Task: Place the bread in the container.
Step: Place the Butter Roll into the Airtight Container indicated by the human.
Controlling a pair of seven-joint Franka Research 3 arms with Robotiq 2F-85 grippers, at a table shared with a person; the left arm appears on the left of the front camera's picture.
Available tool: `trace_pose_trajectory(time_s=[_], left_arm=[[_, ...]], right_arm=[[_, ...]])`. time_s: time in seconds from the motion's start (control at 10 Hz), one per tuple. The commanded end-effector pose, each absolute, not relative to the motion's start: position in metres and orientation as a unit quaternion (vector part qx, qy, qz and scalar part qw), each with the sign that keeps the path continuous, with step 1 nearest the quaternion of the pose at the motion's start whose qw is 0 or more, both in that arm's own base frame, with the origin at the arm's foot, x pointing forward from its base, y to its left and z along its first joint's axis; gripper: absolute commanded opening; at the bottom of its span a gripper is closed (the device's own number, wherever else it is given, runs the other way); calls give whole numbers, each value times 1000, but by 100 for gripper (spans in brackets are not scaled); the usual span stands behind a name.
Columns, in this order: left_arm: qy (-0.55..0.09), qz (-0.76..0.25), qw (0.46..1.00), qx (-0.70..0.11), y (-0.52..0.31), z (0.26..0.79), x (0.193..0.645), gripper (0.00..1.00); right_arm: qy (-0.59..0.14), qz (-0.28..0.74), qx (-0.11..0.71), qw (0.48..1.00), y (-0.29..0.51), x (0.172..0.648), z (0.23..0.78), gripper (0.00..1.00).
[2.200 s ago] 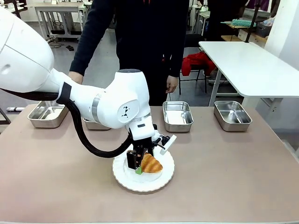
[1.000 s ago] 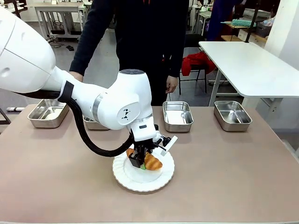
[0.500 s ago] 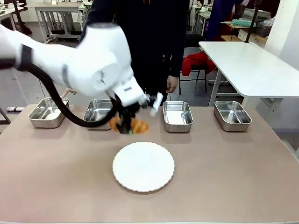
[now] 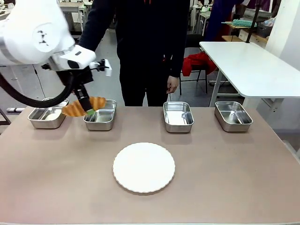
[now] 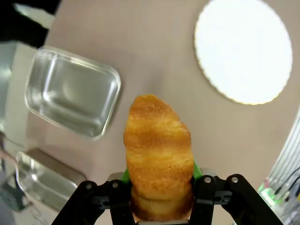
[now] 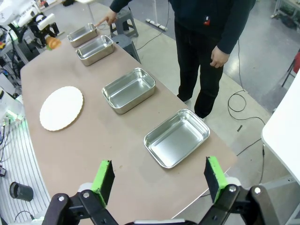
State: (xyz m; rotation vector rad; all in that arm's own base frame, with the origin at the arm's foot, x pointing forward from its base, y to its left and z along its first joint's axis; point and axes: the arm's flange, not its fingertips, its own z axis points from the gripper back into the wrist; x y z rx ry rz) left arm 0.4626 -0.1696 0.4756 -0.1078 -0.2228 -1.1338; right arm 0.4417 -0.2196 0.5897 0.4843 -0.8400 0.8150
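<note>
The bread [image 4: 71, 110], a golden-brown ridged croissant, hangs in the air with my left gripper [image 4: 88, 110] shut on its middle. It hovers between the leftmost steel container [image 4: 42, 120] and the second container [image 4: 106, 121]. In the left wrist view the bread [image 5: 157, 145] stands between the green pads, with both containers to the left of it. My right gripper [image 6: 158, 180] stands open and bare, high above the table's right end. A person's hand [image 6: 105, 19] points at the farthest container [image 6: 82, 33].
A round white plate [image 4: 144, 167] lies bare at the table's middle. Two more steel trays [image 4: 178, 116] [image 4: 233, 115] stand along the far edge to the right. The person stands behind the far edge. A white side table [image 4: 253, 65] is at the back right.
My left gripper has lifted the bread off the white plate and carried it up and to the left, over the two left trays. The plate is bare now.
</note>
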Motion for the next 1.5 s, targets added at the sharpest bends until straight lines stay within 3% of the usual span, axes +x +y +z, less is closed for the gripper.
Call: trace_pose_trajectory(time_s=[0.0,0.6,0.7,1.0,1.4], left_arm=[[-134,-487,862,-46,-159,473,454,41],[-113,-502,856,-52,-156,472,464,41],[-139,-432,886,-89,-124,476,487,41],[-121,-316,935,-107,-49,468,550,41],[-105,-228,963,-97,6,426,586,41]], right_arm=[[-398,382,227,803,-218,442,592,100],[-398,382,227,803,-218,442,592,100],[-398,382,227,803,-218,442,592,100],[-398,382,227,803,-218,442,592,100],[-398,382,227,803,-218,442,592,100]])
